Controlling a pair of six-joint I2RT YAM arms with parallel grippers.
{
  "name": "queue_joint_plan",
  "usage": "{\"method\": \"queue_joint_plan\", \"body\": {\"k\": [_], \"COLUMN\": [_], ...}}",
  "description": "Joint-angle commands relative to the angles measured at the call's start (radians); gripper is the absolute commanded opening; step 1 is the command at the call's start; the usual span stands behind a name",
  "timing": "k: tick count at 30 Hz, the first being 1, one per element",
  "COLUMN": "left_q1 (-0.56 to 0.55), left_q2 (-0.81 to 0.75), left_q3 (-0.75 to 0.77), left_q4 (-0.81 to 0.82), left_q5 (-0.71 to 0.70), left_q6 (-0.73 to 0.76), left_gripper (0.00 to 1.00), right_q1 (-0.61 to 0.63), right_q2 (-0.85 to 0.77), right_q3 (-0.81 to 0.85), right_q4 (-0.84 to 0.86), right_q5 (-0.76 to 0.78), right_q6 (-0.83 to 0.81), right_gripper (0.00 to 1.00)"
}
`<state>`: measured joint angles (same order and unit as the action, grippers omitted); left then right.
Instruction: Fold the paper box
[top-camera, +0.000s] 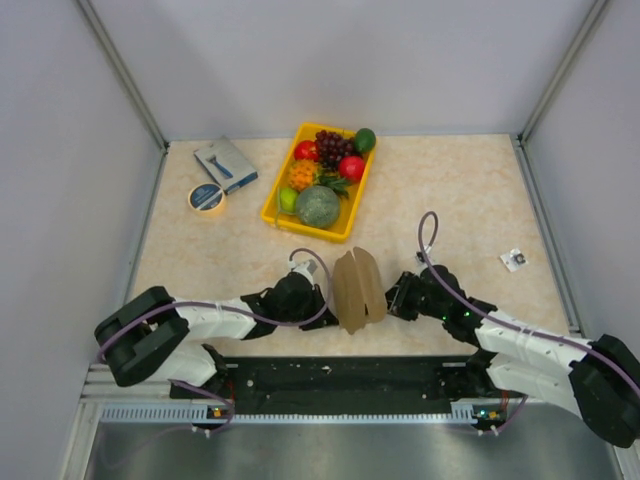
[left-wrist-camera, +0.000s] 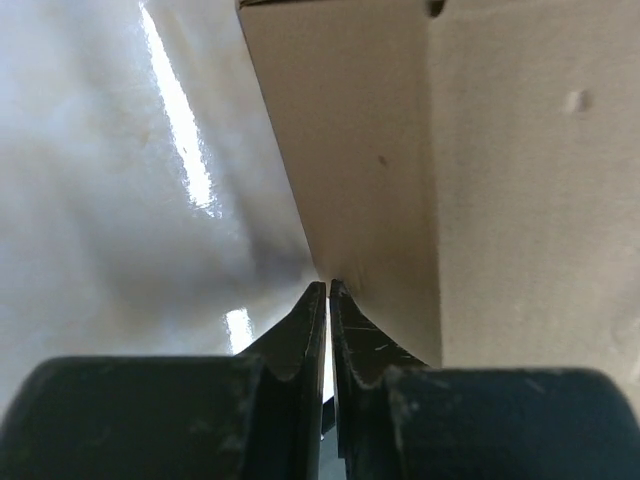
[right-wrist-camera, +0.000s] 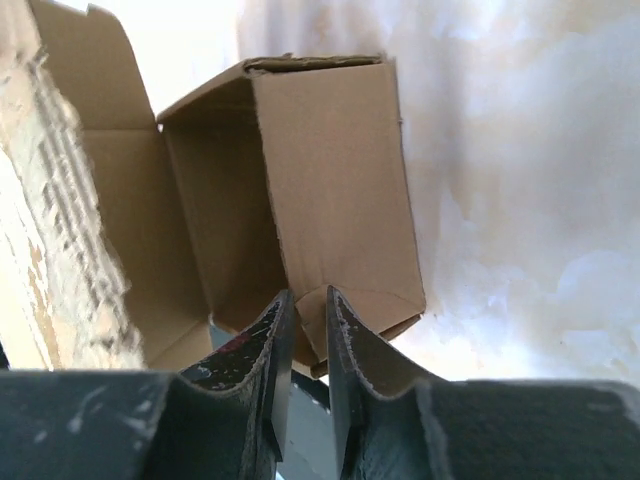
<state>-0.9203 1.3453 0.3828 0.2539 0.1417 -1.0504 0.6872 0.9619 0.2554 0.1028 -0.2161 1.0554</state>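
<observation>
The paper box (top-camera: 358, 290) is brown corrugated cardboard, partly folded and standing on edge near the table's front, between my two grippers. My left gripper (top-camera: 325, 297) is at its left side. In the left wrist view the left gripper (left-wrist-camera: 328, 286) is shut with nothing between the fingers, its tips touching a cardboard wall (left-wrist-camera: 350, 140). My right gripper (top-camera: 392, 297) is at the box's right side. In the right wrist view the right gripper (right-wrist-camera: 309, 296) is slightly open at the lower flap of the box (right-wrist-camera: 330, 180), whose open inside faces left.
A yellow tray (top-camera: 305, 229) with fruit stands at the back centre. A blue-grey packet (top-camera: 226, 165) and a tape roll (top-camera: 207, 197) lie at the back left. A small white item (top-camera: 514, 260) lies at the right. A black rail (top-camera: 340, 375) runs along the front edge.
</observation>
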Motion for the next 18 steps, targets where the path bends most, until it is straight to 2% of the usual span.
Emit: {"method": "queue_joint_plan", "body": {"k": [1,4,5,8,12,14,18], "left_q1": [-0.043,-0.052,-0.051,-0.042,-0.015,-0.006,0.006], "left_q2": [0.054,0.068,0.058,-0.030,-0.214,-0.311,-0.451], "left_q3": [0.070,0.076,0.071,0.021,-0.018,-0.031,-0.042], "left_q4": [0.154,0.150,0.139,0.082,-0.109,-0.203,-0.307], "left_q5": [0.019,0.019,0.001,-0.043,-0.132,-0.180,-0.214], "left_q6": [-0.039,-0.043,-0.048,-0.034,0.018,0.047,0.119], "left_gripper": [0.09,0.08,0.08,0.14,0.30,0.41,0.57], "right_q1": [0.086,0.138,0.130,0.115,0.081,0.055,0.012], "right_q2": [-0.009,-0.015,-0.026,-0.124,-0.221,-0.221,-0.190], "right_q3": [-0.019,-0.013,-0.007,0.008,0.021,0.024,0.048], "right_q4": [0.107,0.117,0.057,-0.035,-0.161,-0.169,-0.231], "right_q5": [0.073,0.124,0.136,0.198,0.207,0.153,0.097], "right_q6": [0.192,0.244,0.245,0.163,0.013,-0.075,-0.178], "right_gripper": [0.18,0.18,0.19,0.25,0.33,0.45,0.45]}}
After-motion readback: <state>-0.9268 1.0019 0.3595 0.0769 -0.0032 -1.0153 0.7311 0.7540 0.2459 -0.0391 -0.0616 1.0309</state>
